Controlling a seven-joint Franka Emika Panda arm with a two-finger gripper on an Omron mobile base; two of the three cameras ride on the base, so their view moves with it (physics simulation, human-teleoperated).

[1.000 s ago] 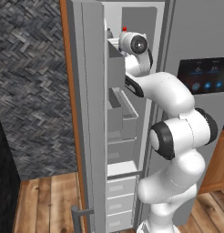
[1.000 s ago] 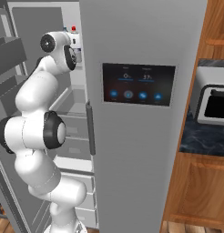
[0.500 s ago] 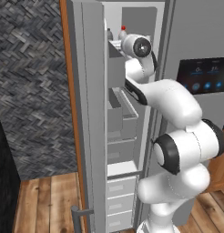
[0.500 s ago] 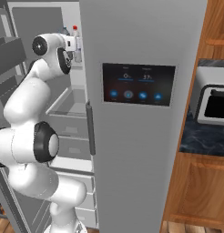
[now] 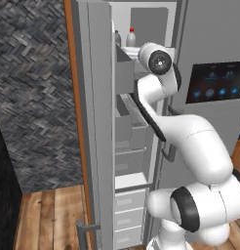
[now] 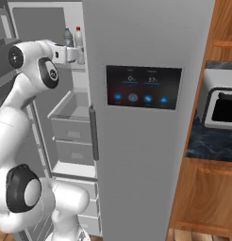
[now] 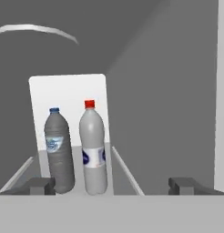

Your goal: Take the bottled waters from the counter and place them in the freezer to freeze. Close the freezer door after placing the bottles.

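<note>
Both bottled waters [image 7: 77, 152] upright, side by side on top freezer [image 5: 141, 73] shelf, placed to freeze. Gripper [image 7: 111, 185] wide, holding nothing, just in front. Freezer door [image 5: 95, 122] open; closing left.

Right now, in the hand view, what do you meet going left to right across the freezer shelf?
Left gripper fingertip → greyish bottle with blue cap → white bottle with red cap → right gripper fingertip.

Flat, even rendered light all round, no glare or hard shadows anywhere. Inside the freezer [image 7: 168, 91] it goes dim grey; everything's a bit soft, maybe just low resolution.
</note>
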